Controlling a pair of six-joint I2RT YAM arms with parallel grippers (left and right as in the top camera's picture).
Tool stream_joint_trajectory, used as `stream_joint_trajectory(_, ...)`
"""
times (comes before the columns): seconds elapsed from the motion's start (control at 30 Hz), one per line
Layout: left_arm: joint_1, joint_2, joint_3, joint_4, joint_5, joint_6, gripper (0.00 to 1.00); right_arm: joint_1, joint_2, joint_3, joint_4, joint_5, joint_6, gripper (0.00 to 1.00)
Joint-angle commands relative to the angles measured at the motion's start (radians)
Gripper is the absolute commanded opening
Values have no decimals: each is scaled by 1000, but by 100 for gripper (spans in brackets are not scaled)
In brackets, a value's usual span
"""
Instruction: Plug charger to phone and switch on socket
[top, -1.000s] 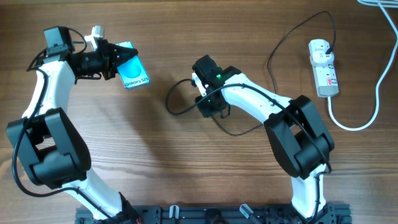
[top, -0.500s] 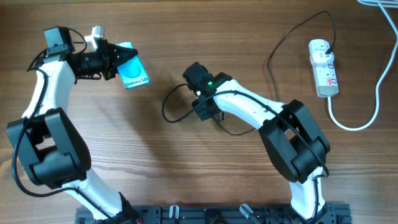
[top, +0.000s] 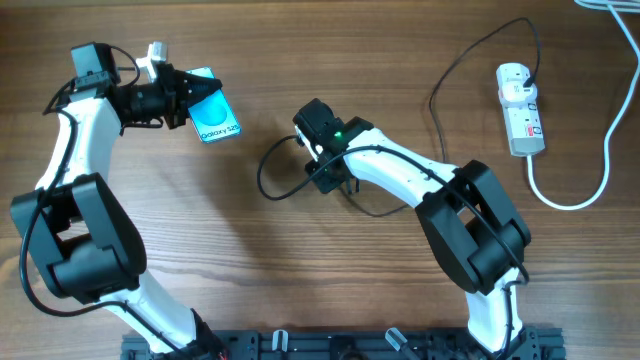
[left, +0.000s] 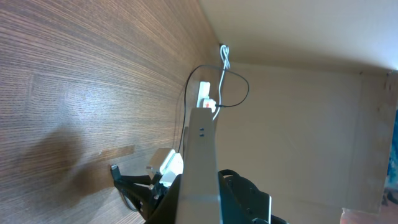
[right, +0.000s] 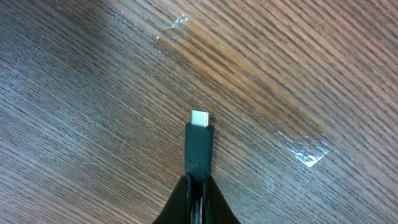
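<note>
My left gripper (top: 190, 97) is shut on the phone (top: 215, 118), a turquoise phone held off the table at the upper left; in the left wrist view its pale edge (left: 200, 162) stands between the jaws. My right gripper (top: 320, 160) is shut on the charger plug (right: 199, 144), whose silver tip points away from the jaws above the wood. The thin black charger cable (top: 275, 175) runs right and up to the socket (top: 522, 108), a white power strip at the upper right. The plug is well apart from the phone.
A thick white cord (top: 580, 190) curves from the socket toward the right table edge. The wooden table (top: 250, 280) spans the whole view. The black arm bases stand at the front edge (top: 330, 345).
My right gripper has moved left and closed on the plug, and the arm's cable loop has shifted left with it. The left arm and phone have not moved.
</note>
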Motion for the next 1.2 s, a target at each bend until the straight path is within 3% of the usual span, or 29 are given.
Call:
stream_joint_trajectory(0.0, -4, -1, 5, 0, 39, -2, 4, -2, 39, -34, -16, -49, 15, 4)
stream_joint_trajectory(0.2, -4, -1, 5, 9, 91, -2, 4, -116, -74, -33, -76, -400, -24, 4)
stream_joint_trajectory(0.43, -24, -1, 5, 4, 174, -2, 4, -165, -353, -33, -232, -686, -87, 5)
stream_joint_trajectory(0.57, -85, -10, 5, 5, 121, -3, 4, -163, -434, -33, -307, -717, 2, 4)
stream_joint_trajectory(0.63, -117, -24, 5, 43, 74, -69, 4, -153, -438, -33, -326, -724, 56, 4)
stream_joint_trajectory(0.7, -147, -31, 5, 138, 15, -210, 4, -130, -438, -33, -325, -756, 75, 4)
stream_joint_trajectory(0.77, -172, -31, 5, 174, 2, -231, 4, -113, -438, -33, -320, -798, 89, 4)
stream_joint_trajectory(0.97, -260, -31, 5, 180, -55, -233, 4, -79, -438, -33, -195, -809, 236, 4)
stream_joint_trajectory(1.17, -322, -32, 5, 255, -117, -325, 4, -80, -437, -33, -73, -809, 424, 4)
